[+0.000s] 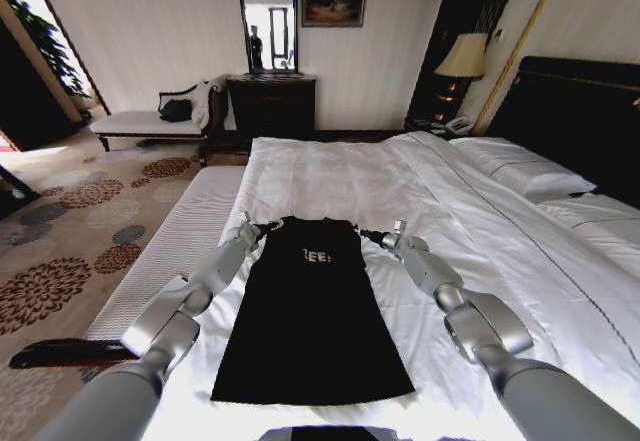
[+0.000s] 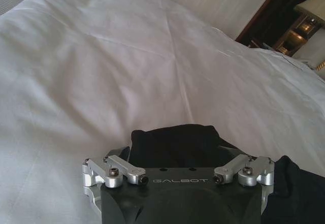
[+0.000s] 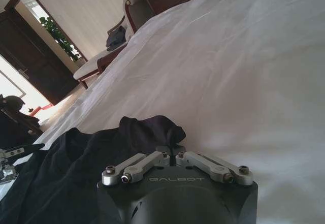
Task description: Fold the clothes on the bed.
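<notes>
- Head view: the black T-shirt (image 1: 312, 311) lies flat on the white bed (image 1: 480, 231), its hem close to the robot and its top end far away. The sleeves look tucked in, so it makes one long strip.
- The left gripper (image 1: 258, 228) sits at the far left corner of the shirt. The right gripper (image 1: 378, 236) sits at the far right corner. I think they are there to hold the two top corners so the top end can be lifted and laid over the hem.
- Left wrist view: the left gripper (image 2: 179, 155) is open, with a bunch of black cloth between its fingers.
- Right wrist view: the right gripper (image 3: 171, 150) is pinched tight on a fold of black cloth. The fingertips are partly hidden by the cloth, so the grip is hard to judge.
- Beyond both grippers the white sheet is smooth, with lots of room.
- Beside the left gripper the bed edge is near, with a white-cushioned bench (image 1: 190, 231) just below it. Beside the right gripper the bed runs wide toward the pillows (image 1: 520, 171).
</notes>
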Robot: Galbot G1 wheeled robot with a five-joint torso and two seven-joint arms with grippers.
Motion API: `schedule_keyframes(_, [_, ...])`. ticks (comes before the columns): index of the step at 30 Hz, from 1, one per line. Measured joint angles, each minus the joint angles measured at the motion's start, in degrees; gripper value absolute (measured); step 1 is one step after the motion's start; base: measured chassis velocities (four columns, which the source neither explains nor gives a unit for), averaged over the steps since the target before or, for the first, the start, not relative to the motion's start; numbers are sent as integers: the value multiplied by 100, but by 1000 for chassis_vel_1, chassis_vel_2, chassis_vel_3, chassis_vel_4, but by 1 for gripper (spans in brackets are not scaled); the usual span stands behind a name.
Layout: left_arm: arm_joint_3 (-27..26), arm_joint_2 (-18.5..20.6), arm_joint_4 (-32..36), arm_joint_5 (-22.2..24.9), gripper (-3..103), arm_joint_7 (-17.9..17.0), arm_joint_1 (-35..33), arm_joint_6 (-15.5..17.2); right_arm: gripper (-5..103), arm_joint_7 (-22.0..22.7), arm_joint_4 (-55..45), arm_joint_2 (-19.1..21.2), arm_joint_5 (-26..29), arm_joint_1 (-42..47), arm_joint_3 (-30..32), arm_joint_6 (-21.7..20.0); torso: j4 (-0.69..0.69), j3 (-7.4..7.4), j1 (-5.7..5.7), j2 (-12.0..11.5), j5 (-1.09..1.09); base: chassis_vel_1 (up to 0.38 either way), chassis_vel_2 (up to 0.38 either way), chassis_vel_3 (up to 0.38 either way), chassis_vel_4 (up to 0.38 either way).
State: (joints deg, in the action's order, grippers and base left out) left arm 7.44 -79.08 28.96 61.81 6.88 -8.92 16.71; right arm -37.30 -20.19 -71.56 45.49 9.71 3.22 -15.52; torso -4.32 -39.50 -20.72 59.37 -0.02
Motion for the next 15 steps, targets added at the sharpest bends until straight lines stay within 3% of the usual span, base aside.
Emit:
schedule_keyframes(6, [-242, -238, -326, -340, 100, 140, 104, -112, 0, -3, -16, 21, 4, 11, -5, 0, -2, 0, 0, -1, 0, 0, 0, 0, 0])
schedule_keyframes(15, [-290, -200, -290, -469, 100, 21, 53, -295, 0, -10, -34, 52, 18, 10, -14, 0, -1, 0, 0, 0, -1, 0, 0, 0, 0])
